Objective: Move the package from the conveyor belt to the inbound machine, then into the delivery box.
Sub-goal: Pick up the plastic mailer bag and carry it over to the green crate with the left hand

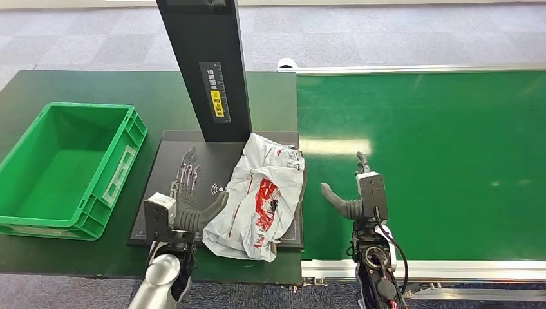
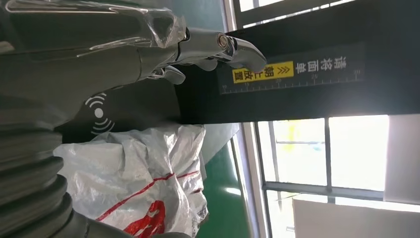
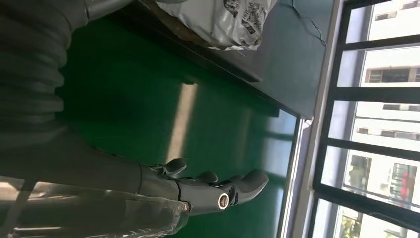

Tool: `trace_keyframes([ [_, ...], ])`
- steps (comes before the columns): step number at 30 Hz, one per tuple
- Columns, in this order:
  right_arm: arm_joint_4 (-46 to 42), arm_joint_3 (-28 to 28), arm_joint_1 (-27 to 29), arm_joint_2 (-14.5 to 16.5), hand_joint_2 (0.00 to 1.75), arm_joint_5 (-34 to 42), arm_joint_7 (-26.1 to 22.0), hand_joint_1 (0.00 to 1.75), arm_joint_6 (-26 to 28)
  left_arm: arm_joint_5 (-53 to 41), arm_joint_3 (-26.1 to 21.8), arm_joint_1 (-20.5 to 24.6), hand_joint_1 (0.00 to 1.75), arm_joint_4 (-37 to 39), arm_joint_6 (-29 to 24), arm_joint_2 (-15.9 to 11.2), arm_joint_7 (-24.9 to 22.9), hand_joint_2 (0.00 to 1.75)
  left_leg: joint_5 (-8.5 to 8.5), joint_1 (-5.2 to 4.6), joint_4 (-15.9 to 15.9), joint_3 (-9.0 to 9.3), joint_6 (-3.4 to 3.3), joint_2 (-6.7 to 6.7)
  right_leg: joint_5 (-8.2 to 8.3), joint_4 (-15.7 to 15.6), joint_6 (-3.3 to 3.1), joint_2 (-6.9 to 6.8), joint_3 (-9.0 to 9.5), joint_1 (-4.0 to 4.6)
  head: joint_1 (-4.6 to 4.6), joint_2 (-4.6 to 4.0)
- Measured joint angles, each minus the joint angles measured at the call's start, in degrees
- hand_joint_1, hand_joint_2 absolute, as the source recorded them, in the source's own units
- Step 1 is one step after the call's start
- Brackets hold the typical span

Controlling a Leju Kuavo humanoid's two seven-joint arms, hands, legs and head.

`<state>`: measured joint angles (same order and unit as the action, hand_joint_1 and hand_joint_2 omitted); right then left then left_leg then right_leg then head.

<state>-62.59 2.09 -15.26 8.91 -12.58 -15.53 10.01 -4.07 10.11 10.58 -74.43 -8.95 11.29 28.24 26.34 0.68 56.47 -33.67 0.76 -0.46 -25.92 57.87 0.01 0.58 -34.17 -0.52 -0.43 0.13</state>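
White package (image 1: 259,196) hides part of the scanner plate (image 1: 193,161); both hands (image 1: 187,206) (image 1: 357,193) spread, empty.

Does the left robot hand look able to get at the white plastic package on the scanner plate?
Probably yes: the left robot hand is open right beside the crumpled white plastic package, with nothing between them.

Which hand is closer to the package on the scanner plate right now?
Left. The left hand sits open right beside the package on the black scanner plate, thumb reaching toward it. The right hand is open over the conveyor belt, clearly apart.
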Motion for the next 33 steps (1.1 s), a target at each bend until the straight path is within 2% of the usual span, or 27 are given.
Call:
trace_keyframes([
  [4,1.00,-0.36,0.37,-0.03,1.75,1.94,-3.42,0.00,-4.23,-7.49,1.12,2.08,0.00,3.09,-0.41,-0.14,-2.89,1.75,-0.01,0.00,0.00,0.01,0.00,-0.01,0.01,0.00,0.00,0.00,0.01,0.00,-0.01,0.00],
  [8,0.79,-0.02,1.14,0.05,1.75,3.30,-7.36,0.00,-7.58,-21.39,3.67,4.89,0.00,7.45,-1.86,-0.51,-6.45,1.75,-0.01,0.00,0.00,0.02,0.00,0.00,0.01,0.00,0.00,0.00,0.03,0.00,0.00,-0.01],
  [13,0.12,0.62,1.74,0.05,1.75,3.40,-7.74,0.00,-8.41,-29.63,5.36,7.84,0.00,11.19,-2.10,-0.74,-9.94,1.75,-0.01,0.00,0.00,0.01,0.00,0.01,0.01,0.00,0.00,0.01,0.02,0.00,0.00,-0.01],
  [19,0.10,1.33,1.75,0.05,1.75,2.91,-7.77,0.00,-9.86,-43.93,7.52,12.15,0.00,16.96,0.27,-1.11,-17.38,1.75,-0.01,0.00,0.00,0.02,0.00,0.01,0.02,0.00,0.00,0.00,0.04,0.00,0.00,0.00],
  [28,0.10,1.53,1.72,0.05,1.75,2.74,-7.77,0.00,-10.13,-46.63,8.91,15.37,0.00,21.58,1.13,-1.09,-19.14,1.75,-0.01,0.00,0.00,0.02,0.00,0.00,0.02,0.01,0.00,0.00,0.05,0.00,-0.01,0.00],
  [33,0.10,1.53,1.69,0.15,1.75,2.16,-7.68,0.00,-10.31,-50.39,9.88,17.61,0.00,24.69,3.25,-0.89,-22.09,1.75,-0.01,0.00,0.00,0.07,0.00,-0.01,0.02,0.00,0.00,0.00,0.12,0.00,-0.01,0.00],
])
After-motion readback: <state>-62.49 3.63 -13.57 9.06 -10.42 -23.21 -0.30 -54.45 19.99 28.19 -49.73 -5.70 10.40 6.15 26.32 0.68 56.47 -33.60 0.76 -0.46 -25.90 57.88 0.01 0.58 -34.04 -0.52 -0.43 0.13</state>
